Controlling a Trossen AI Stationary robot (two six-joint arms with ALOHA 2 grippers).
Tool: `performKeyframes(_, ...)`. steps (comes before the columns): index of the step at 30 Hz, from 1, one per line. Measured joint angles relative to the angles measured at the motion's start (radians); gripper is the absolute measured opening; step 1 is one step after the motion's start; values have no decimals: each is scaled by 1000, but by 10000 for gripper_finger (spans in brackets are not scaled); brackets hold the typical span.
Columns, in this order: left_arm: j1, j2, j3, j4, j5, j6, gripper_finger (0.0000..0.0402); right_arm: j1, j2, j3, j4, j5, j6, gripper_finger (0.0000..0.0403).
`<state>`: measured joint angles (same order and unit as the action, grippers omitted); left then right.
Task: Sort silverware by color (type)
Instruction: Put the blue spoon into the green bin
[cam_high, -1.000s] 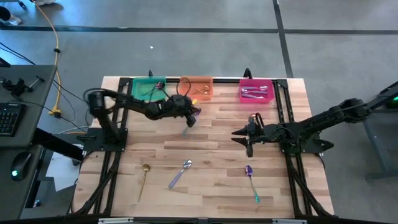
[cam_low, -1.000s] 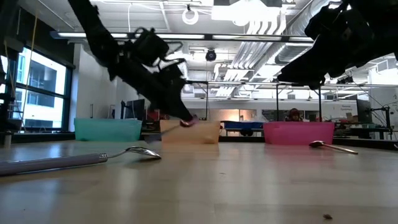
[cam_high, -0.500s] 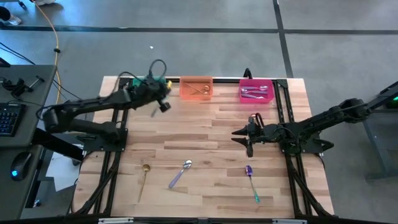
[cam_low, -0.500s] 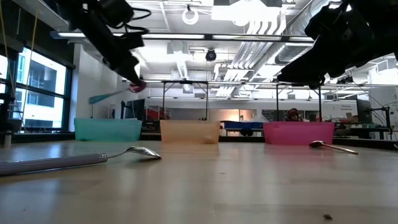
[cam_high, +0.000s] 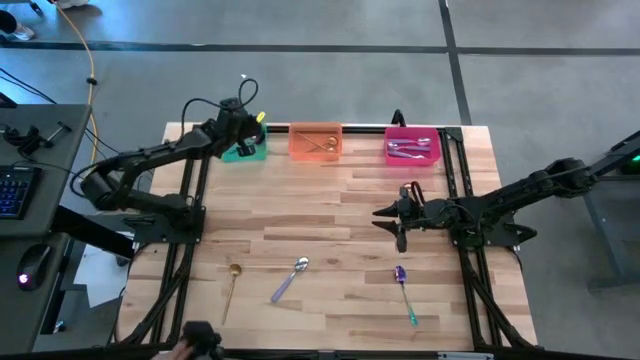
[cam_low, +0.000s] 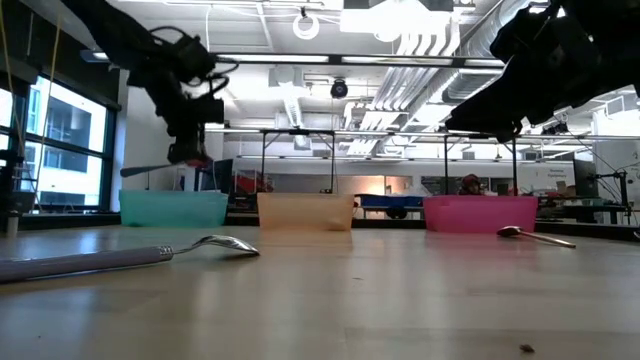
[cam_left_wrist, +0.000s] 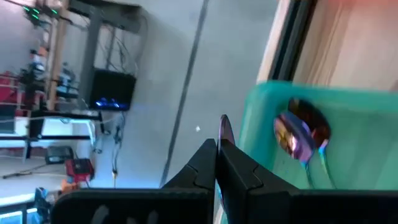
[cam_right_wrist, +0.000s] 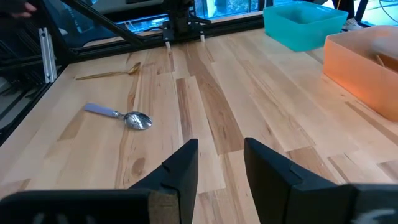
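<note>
My left gripper (cam_high: 246, 137) hovers over the green bin (cam_high: 240, 150) at the table's far left and is shut on an iridescent purple spoon (cam_low: 150, 169). Its teal handle sticks out level in the low view. Two other iridescent spoons lie inside the green bin. On the table lie a gold spoon (cam_high: 232, 284), a silver spoon with a lilac handle (cam_high: 289, 279) and a purple spoon with a teal handle (cam_high: 404, 291). My right gripper (cam_high: 399, 216) waits open above the table's right middle. My left gripper pinches the iridescent spoon between its two shut fingers (cam_left_wrist: 239, 171), coming from above. A thin purple part (cam_left_wrist: 224, 132) stands out past the fingertips. The spoon is lifted clear above the green bin, and its handle (cam_low: 140, 171) lies about level, out to one side.
The orange bin (cam_high: 316, 141) holds gold pieces and the pink bin (cam_high: 412, 148) holds silver ones; both stand along the far edge beside the green bin. Black frame rails run along the table's left, right and far sides. Bare wood lies between the arms.
My left gripper, still shut on the spoon, has swung from in front of the orange bin up and toward the table's far left corner, then come down over the green bin. The spoon travelled with it, lifted clear, its handle now about level.
</note>
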<state>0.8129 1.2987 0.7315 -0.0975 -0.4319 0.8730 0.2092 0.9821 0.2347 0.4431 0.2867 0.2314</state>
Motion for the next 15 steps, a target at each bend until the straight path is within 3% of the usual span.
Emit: performKeyframes(15, 47, 183, 24, 50, 63, -51, 0, 0, 0, 0, 0, 0, -5, 114)
